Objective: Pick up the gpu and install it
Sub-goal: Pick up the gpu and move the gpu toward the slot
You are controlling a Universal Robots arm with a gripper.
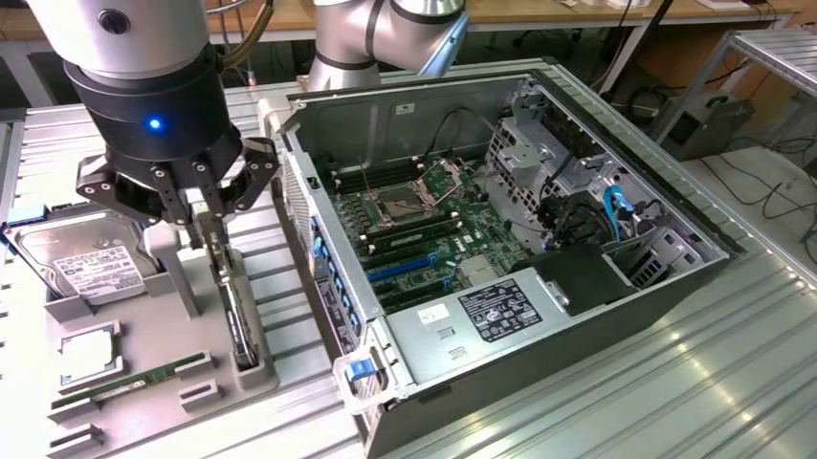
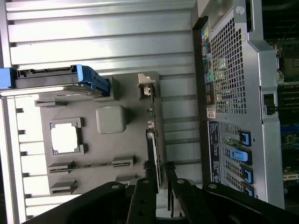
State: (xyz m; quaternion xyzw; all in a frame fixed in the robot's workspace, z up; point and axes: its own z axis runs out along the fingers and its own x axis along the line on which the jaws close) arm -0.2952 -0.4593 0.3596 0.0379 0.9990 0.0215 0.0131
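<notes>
Partly open hand (image 2: 159, 167) astride gpu (image 2: 153, 140)

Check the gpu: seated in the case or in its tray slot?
In the tray slot. The gpu stands on edge in the grey tray, outside the open case, with the gripper straddling its top.

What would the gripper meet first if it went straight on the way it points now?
Most likely the thin black card standing on edge in the grey holder tray, directly under the gripper; depth is unclear.

Labels on hard drive (image 1: 96, 268), power supply (image 1: 508, 311): illegible.
</notes>
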